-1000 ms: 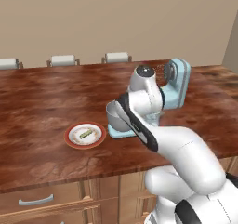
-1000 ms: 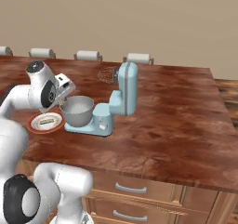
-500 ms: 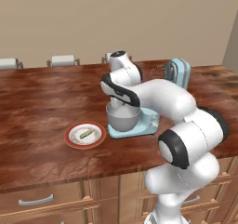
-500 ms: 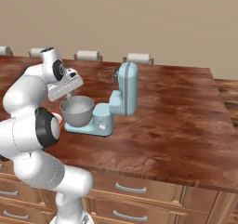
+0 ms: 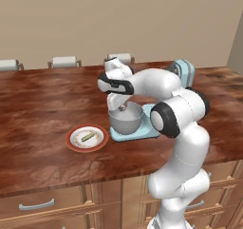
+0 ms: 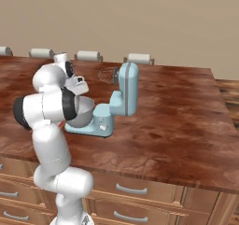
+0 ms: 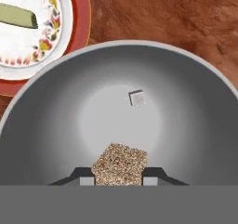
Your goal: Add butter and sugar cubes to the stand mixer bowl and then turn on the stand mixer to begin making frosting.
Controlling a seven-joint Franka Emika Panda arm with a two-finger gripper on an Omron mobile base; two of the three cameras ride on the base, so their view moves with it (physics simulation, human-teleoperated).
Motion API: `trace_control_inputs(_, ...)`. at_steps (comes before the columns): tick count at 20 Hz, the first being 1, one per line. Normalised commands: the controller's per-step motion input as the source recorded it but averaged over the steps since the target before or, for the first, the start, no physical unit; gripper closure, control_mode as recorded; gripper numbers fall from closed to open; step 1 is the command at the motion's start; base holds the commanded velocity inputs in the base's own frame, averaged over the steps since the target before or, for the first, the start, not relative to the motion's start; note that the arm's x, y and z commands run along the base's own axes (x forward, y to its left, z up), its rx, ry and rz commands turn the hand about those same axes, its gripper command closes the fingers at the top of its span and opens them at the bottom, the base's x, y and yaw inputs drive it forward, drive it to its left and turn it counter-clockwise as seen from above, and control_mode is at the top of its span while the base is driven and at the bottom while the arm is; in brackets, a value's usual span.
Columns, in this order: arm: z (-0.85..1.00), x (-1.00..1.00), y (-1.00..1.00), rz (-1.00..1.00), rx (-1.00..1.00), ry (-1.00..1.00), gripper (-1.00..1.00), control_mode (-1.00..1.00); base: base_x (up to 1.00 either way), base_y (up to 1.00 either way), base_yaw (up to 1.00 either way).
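The jaws of the gripper [image 7: 120, 181] are clenched on a speckled brown-white sugar cube [image 7: 120, 164], which sits between the two dark fingertips [image 7: 86, 177] in the hand view. They hang straight over the open mouth of the bowl, and I judge the cube is held there so that it will drop inside when let go.

The wooden worktop [image 5: 42, 104] carries everything. On it stands the pale blue stand mixer [image 6: 122, 98], its head tilted back with the wire whisk [image 6: 108, 74] lifted clear; that seems to be why the arm can reach down from above. Its small side knob [image 6: 103, 127] looks untouched, so switching on is probably the last step.

The stand mixer bowl [image 7: 195, 125] rests on the mixer's base. Inside, near the bottom, lies one tiny whitish-grey cube [image 7: 136, 98], apart from the held one; nothing else can be seen in the bowl. So one cube appears delivered, a second is about to follow, and the butter remains to be moved.

The red-rimmed white plate [image 5: 71, 140] sits on the worktop just beside the bowl, on the side away from the mixer's column. On it lies the butter [image 5: 87, 137], a thin yellowish-green stick, alone near the plate's middle. In the hand view the plate's edge runs close against the bowl's rim; whether they touch I cannot tell.
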Motion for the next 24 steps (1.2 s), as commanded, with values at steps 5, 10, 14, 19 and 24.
trace_control_inputs(5, -0.37, 0.01, -0.05, 0.0, 0.0, -0.03, 1.0, -1.0, 0.0, 0.0, 0.0)
trace_control_inputs(10, -0.27, 0.09, -0.23, 0.0, 0.02, -0.02, 1.0, -1.0, 0.0, 0.0, 0.0)
trace_control_inputs(14, -0.23, 0.01, -0.21, 0.0, 0.06, -0.03, -1.0, -1.0, 0.0, 0.0, 0.0)
trace_control_inputs(19, -0.05, 0.0, -0.04, 0.0, 0.06, -0.05, -1.0, -1.0, 0.0, 0.0, 0.0)
trace_control_inputs(24, 0.14, -0.04, 0.01, 0.0, 0.06, -0.1, -1.0, -1.0, 0.0, 0.0, 0.0)
